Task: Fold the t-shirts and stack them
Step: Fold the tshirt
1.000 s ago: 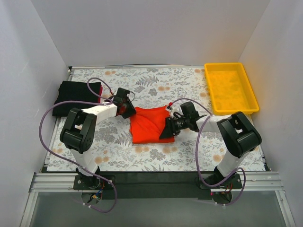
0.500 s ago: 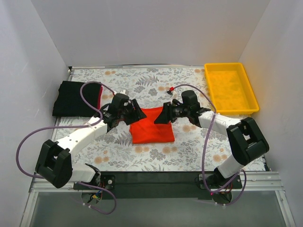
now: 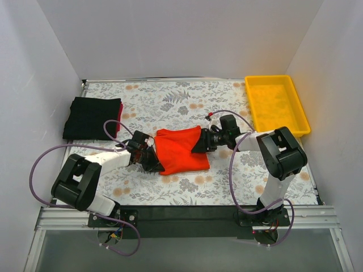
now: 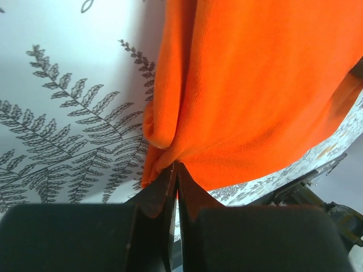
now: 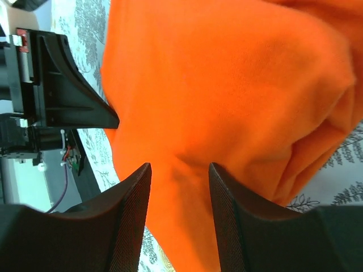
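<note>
**Both grippers sit low at the orange shirt**

Half a second ago your left arm reached far out, and the left gripper (image 3: 152,163) was up at the far left corner of the orange shirt (image 3: 181,150). Now that arm is bent back, and the gripper is at the shirt's near left corner. Your right gripper (image 3: 202,145) has moved a little too. Now it is by the middle of the right edge. The shirt has stayed in the middle of the table (image 3: 170,102).

In the left wrist view, the two black fingers (image 4: 153,198) are pressed together, and they nip the edge of the shirt at their tips. In the right wrist view, the black fingers (image 5: 127,204) are spread apart. Orange cloth shows in the gap, and they pinch nothing.

The shirt is soft and a bit fuzzy, and very bright. It is folded into a rough square, with fat round rolls along its edges and a few gentle creases.

The table wears a white cover with grey fern leaves and small orange flowers.

A black shirt (image 3: 91,117) lies folded flat at the far left. A thin strip of a red shirt (image 3: 120,113) shows at its right edge.

The tray (image 3: 281,133) at the far right is yellow, hard and shiny. It is a long box shape with raised walls.
</note>
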